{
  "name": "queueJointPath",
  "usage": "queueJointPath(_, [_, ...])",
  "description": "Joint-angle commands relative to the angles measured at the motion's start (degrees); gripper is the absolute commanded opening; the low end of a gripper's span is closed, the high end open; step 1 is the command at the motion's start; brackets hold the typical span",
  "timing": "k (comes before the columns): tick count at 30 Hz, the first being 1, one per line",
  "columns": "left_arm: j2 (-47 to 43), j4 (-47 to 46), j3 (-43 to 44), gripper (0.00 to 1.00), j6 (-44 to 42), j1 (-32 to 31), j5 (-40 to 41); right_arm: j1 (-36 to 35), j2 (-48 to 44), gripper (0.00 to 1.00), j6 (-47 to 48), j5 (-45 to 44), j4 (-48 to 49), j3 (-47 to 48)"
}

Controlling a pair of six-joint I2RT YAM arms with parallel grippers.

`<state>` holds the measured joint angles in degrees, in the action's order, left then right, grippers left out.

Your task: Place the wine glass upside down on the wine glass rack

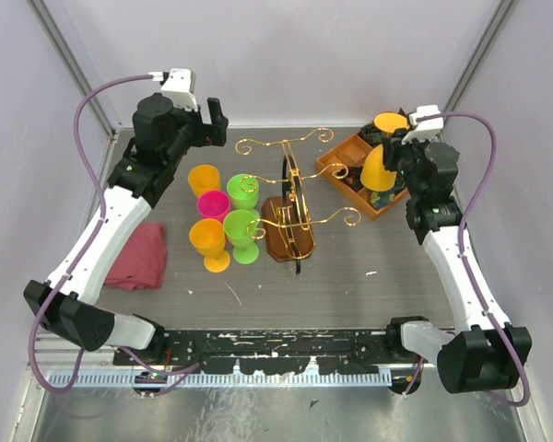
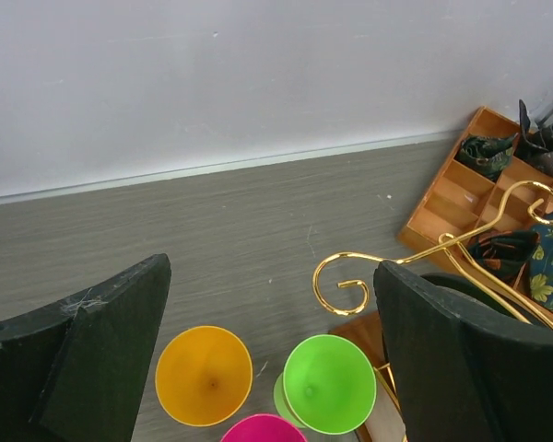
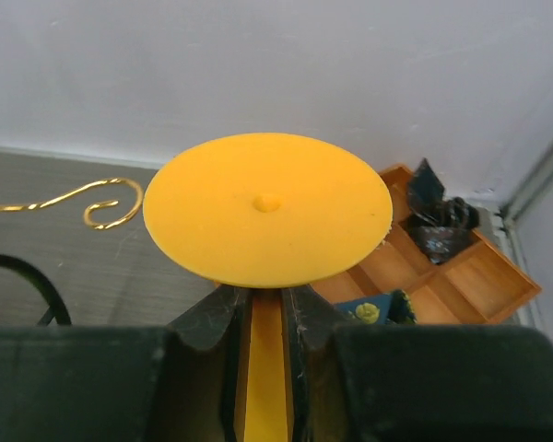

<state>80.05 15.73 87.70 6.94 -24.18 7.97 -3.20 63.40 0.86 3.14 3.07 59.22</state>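
Seen from above, a grey worktop (image 1: 350, 267) is flanked by two robot arms. At its left edge lies a crumpled red cloth (image 1: 138, 258). Above the far-left corner the left hand (image 2: 272, 276) hovers with its fingers spread wide and nothing between them, probably keeping clear of the work.

Below and just right of it, five bright plastic goblets (image 1: 223, 216) stand upright in a tight cluster, two orange, two green and one pink, seemingly waiting their turn.

At the centre stands the wine glass rack (image 1: 290, 207), thin gold wire with curled arms on a dark wooden base. None of its arms carries a glass.

Toward the far-right corner sits an orange-brown wooden tray (image 1: 336, 155) with compartments. Over it the right hand (image 3: 267, 308) is clamped on the stem of an orange wine glass (image 3: 267, 207), foot up and bowl down. It is already inverted, likely so that the stem can slide into a curl and the foot can catch on the wire. The glass is well apart from the rack, so the crossing remains to be made.
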Motion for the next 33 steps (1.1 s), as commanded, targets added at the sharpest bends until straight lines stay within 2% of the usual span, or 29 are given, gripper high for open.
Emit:
queueJointPath(1, [-1.8,0.9,-0.6,0.98,0.2,0.8,-1.0,0.0,1.0,0.01,4.5,11.2,12.4,-2.8])
queueJointPath(7, [-1.7,1.4,-0.5,0.98,0.3,1.5,-1.0,2.2,5.5,0.01,5.8,21.9,21.6,-5.9])
queueJointPath(12, [-1.9,1.2,-0.8,0.98,0.2,2.1,-1.0,3.5,11.5,0.01,3.1,31.4,27.4,-5.3])
queueJointPath(16, [-1.6,0.4,-1.0,0.98,0.1,2.7,-1.0,3.5,15.0,0.01,-0.2,34.4,36.0,-7.1])
queueJointPath(20, [-1.3,-0.3,-0.9,0.98,0.0,3.2,-0.7,3.5,17.4,0.01,1.3,39.4,39.1,-6.8])
queueJointPath(29, [-0.9,-0.7,-1.5,0.98,-0.5,3.8,-0.1,3.5,23.3,0.01,2.8,47.3,38.6,-3.3])
queueJointPath(33, [-0.9,-0.4,-1.4,0.98,-1.4,4.1,0.0,3.4,25.4,0.01,-0.4,48.3,44.6,-3.4])
